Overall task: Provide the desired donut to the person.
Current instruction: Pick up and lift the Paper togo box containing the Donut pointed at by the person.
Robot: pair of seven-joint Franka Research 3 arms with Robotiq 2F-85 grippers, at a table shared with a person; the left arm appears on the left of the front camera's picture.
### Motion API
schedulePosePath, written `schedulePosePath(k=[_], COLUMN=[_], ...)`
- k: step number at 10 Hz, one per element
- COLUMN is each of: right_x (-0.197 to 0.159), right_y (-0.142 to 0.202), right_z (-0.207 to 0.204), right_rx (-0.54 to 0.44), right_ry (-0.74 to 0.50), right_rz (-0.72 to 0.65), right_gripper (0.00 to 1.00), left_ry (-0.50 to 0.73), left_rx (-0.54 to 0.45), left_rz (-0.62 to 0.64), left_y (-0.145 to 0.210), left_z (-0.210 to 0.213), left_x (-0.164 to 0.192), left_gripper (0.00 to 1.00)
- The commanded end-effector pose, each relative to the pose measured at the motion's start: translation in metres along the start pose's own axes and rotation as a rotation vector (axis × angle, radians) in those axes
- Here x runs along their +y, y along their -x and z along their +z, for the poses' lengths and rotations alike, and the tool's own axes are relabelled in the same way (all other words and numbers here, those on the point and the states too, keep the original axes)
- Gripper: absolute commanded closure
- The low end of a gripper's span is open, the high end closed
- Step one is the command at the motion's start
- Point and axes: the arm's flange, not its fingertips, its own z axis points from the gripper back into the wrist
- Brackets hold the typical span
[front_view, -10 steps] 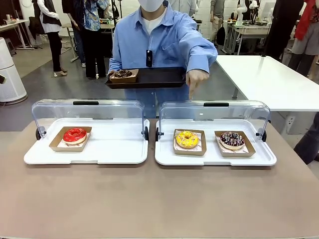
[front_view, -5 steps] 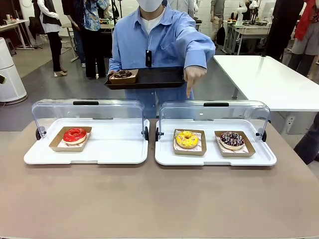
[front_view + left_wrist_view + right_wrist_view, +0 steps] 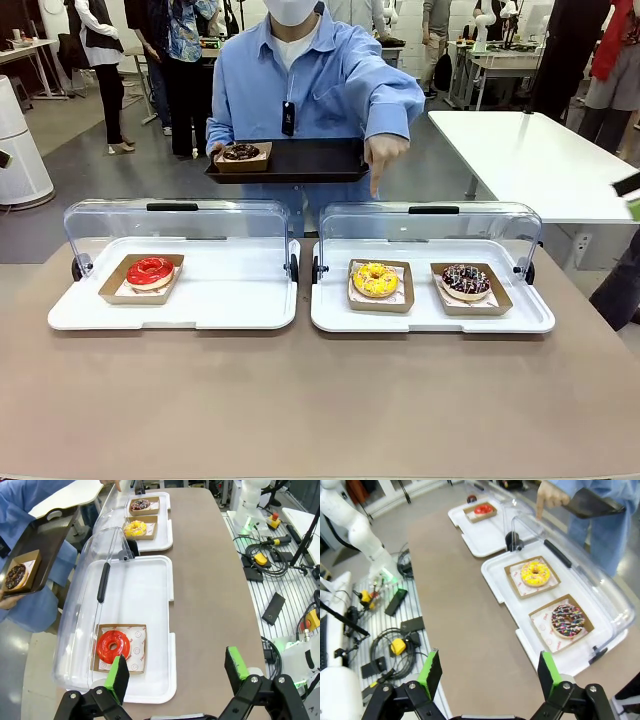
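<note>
Since a second ago: the person in the light blue shirt [image 3: 330, 85] has shifted a little toward the robot's left. The flat black tray [image 3: 310, 160] has moved with them. The pointing hand [image 3: 383, 152] has drawn slightly left and up. Donuts and cases are unmoved.

Hand pose: arm stretched forward, index finger straight down, held above the far edge of the right-hand white case with its raised clear lid [image 3: 430, 225], clear of it. The finger lines up with the yellow-glazed ring donut [image 3: 375, 279] in its brown card tray, which lies in that case's left half. The sprinkled chocolate donut [image 3: 466, 280] sits in the right half.

The other hand [image 3: 7, 602] holds the black tray from below. A chocolate donut in a card tray [image 3: 241, 153] sits at that tray's end.

The left-hand white case [image 3: 230, 290] stands near the worktop's far edge. The red-glazed donut [image 3: 150, 270] is at its left end.

The left gripper [image 3: 176, 656] hangs above the brown worktop [image 3: 320, 400] near its left edge, jaws spread wide, nothing between them. The right gripper [image 3: 490, 655] hangs over the worktop's right side, jaws likewise apart and empty.
</note>
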Motion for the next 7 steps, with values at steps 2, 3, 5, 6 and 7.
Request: schedulePosePath(k=[2,3,5,6,7], right_x=[0.005,0.013,0.027,0.024,0.018], right_y=[-0.08,-0.105,-0.138,-0.146,-0.147], right_z=[-0.053,-0.074,-0.119,-0.137,-0.153], right_rx=[0.179,0.232,0.38,0.447,0.529], right_ry=[0.11,0.153,0.226,0.22,0.16], right_rz=[0.031,0.066,0.162,0.192,0.213], right_gripper=[0.0,0.0,0.0,0.0,0.0], left_ry=[-0.011,-0.011,-0.011,-0.011,-0.011], left_rx=[-0.009,-0.009,-0.009,-0.009,-0.009], left_rz=[0.003,0.003,0.003,0.003,0.003], left_y=[-0.001,-0.001,-0.001,-0.001,-0.001], left_z=[0.001,0.001,0.001,0.001,0.001], left_x=[-0.001,-0.001,-0.001,-0.001,-0.001], left_gripper=[0.0,0.0,0.0,0.0,0.0])
